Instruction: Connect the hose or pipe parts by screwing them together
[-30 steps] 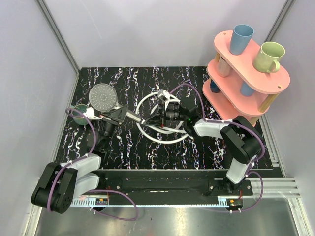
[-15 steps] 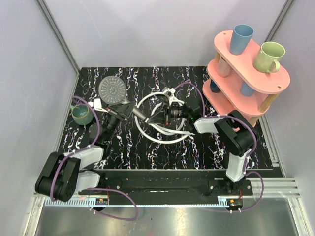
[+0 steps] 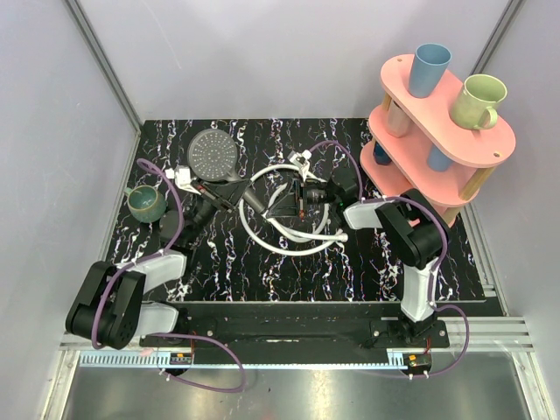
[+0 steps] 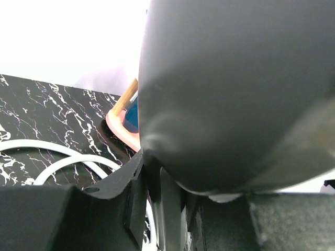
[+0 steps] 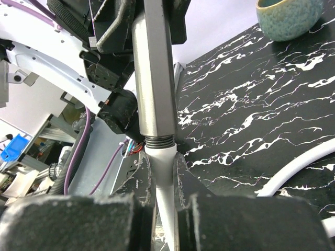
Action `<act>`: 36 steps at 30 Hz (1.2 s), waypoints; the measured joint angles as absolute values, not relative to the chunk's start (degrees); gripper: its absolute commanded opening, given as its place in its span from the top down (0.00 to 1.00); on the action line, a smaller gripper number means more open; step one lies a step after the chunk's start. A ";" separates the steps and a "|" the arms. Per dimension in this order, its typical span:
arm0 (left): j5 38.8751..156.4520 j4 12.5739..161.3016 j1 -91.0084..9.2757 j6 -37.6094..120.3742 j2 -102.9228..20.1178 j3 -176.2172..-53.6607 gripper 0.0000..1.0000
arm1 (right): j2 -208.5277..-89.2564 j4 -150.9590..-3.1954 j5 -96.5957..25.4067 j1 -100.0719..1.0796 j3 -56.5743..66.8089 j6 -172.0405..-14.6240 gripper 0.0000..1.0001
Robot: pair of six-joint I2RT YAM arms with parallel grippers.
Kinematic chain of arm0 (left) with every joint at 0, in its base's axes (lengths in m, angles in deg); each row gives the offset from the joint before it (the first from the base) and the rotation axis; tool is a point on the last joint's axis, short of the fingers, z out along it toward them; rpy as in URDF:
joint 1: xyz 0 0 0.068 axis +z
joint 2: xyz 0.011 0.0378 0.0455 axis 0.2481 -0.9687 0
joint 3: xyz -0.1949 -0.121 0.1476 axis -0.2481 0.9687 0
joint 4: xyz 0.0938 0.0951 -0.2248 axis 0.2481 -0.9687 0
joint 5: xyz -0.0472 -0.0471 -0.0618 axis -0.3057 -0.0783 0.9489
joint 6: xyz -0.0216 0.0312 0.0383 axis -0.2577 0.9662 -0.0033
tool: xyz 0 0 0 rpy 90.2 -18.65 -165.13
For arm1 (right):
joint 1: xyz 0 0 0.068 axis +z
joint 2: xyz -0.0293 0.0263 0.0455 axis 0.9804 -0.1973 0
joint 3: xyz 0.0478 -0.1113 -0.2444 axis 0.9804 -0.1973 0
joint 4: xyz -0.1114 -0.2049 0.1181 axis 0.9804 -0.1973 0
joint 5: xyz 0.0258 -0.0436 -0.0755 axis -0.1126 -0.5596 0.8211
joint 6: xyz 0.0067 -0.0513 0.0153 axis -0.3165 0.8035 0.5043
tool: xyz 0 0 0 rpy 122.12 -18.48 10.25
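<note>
Landmark: the pink rack [image 3: 418, 112] stands at the far right corner of the black marbled table [image 3: 219, 262], with a blue cup [image 3: 430, 68] and a green mug [image 3: 479, 99] on its top shelf.
Hose [image 3: 302, 251]: white, lying in loose loops on the table near the rack's foot, on the side toward the left arm.
Shower head [image 3: 213, 155]: dark grey, its round face turned upward. It is farther from the rack than the coil, and its straight handle points back toward the rack.
Left gripper [image 3: 223, 189]: clamped tight on the handle just below the round head, on the coil's far side from the rack.
Right gripper [image 3: 273, 206]: pinched closed on the hose's white end, over the coil – nearer the rack than the left one.
Joint: the white end butts against the handle's threaded tip, and a few threads are showing.
Teal mug [image 3: 145, 203]: beyond the shower head, well apart from the rack.
</note>
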State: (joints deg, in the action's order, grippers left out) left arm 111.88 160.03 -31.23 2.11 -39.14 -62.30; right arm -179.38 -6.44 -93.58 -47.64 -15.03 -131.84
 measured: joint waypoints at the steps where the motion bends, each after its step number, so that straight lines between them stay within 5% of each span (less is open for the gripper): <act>1: 112.01 160.10 -31.25 2.53 -39.23 -62.39 1.00 | -179.84 -6.22 -94.10 -47.75 -14.55 -132.43 1.00; 13: 113.30 161.21 -31.25 4.04 -42.48 -64.29 1.00 | -182.48 -5.52 -97.73 -49.13 -11.60 -136.58 0.98; 30: 109.61 158.90 -29.42 9.00 -51.10 -58.89 1.00 | -187.69 -3.77 -91.22 -53.56 -10.40 -141.26 0.57; 36: 108.19 157.87 -28.83 9.28 -52.50 -58.43 1.00 | -187.58 -2.49 -88.25 -56.19 -10.42 -140.25 0.53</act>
